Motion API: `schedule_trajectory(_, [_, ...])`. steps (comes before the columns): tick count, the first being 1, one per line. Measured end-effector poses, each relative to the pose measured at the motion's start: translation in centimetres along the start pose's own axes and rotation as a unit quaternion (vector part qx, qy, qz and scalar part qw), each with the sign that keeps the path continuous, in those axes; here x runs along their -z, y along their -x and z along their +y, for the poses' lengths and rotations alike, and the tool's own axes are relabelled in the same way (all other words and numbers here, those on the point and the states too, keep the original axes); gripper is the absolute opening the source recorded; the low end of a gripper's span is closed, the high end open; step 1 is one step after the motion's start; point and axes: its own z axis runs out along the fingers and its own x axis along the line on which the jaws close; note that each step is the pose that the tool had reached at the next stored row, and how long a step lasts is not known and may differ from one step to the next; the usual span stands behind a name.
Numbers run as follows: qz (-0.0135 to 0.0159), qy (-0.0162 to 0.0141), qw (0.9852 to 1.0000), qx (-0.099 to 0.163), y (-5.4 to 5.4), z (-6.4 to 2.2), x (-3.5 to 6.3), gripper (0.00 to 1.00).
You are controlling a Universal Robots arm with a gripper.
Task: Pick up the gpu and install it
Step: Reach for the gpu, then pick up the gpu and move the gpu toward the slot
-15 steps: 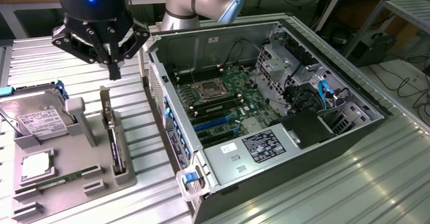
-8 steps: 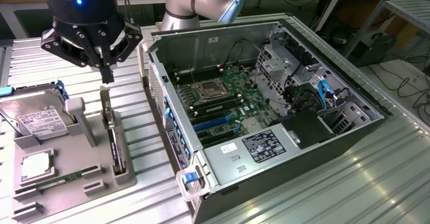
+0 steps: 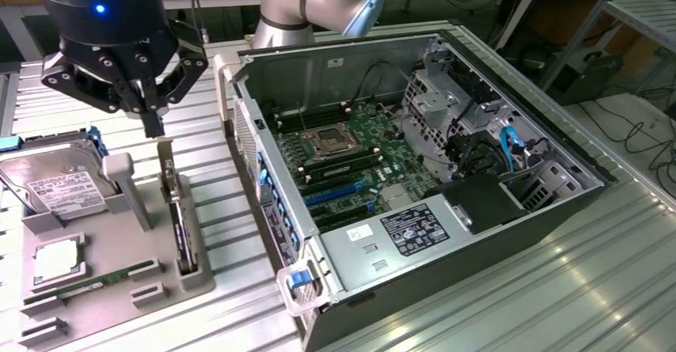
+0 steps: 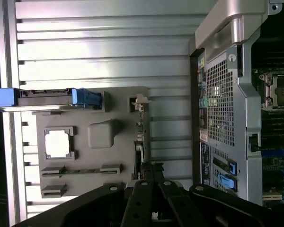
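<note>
On the ribbed metal table [image 3: 571, 304], beside the open computer case [image 3: 454, 285], the gpu [image 3: 180, 217] stands on edge in a grey tray [image 3: 138, 249]. The gripper [image 3: 157, 126] hangs just above it, closed on nothing. The hard drive [image 3: 58, 186] has a label I can't read.

Gripper [image 4: 151, 168] lined up over one end of the gpu [image 4: 139, 144], which stands on edge in a slot of the gray parts tray [image 4: 118, 113]. Also on that tray: blue-railed hard drive [image 4: 47, 98], processor [image 4: 58, 143], memory stick [image 4: 80, 170]. The computer case [image 4: 222, 109] sits alongside on the ribbed desk [image 4: 104, 47].
</note>
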Motion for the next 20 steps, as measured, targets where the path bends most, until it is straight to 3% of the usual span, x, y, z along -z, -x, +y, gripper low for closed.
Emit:
schedule_trajectory(8, [0.0003,0.0001,1.0000,0.007,-1.3,-0.71,-0.05,0.11])
schedule_trajectory(20, [0.0004,0.0002,1.0000,0.008,-1.3,-0.72,-0.04,0.11])
